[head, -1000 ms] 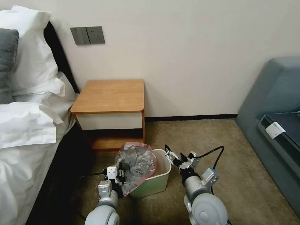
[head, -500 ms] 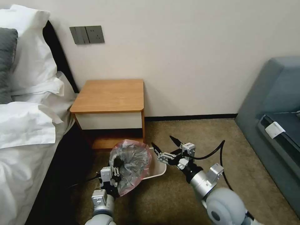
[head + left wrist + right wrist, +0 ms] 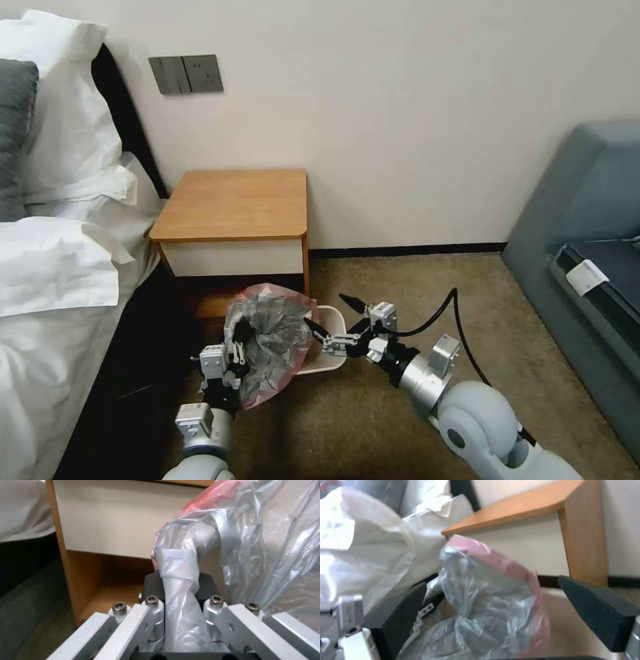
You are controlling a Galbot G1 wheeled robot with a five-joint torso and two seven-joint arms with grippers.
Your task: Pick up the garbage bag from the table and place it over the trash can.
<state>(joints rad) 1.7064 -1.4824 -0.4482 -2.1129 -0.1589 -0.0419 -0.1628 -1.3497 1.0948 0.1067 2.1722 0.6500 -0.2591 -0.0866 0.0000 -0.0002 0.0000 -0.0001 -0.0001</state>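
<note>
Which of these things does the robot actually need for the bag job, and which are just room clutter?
In the job: garbage bag, pinched by the left gripper; trash can; open right gripper; nightstand table.

Just there: bed, wall switches, grey sofa.

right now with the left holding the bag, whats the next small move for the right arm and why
Probably ease the right gripper forward and close on the free pink edge of the garbage bag. The left gripper pinches one side, the right is open beside the bag, and the trash can is only partly covered.
</note>
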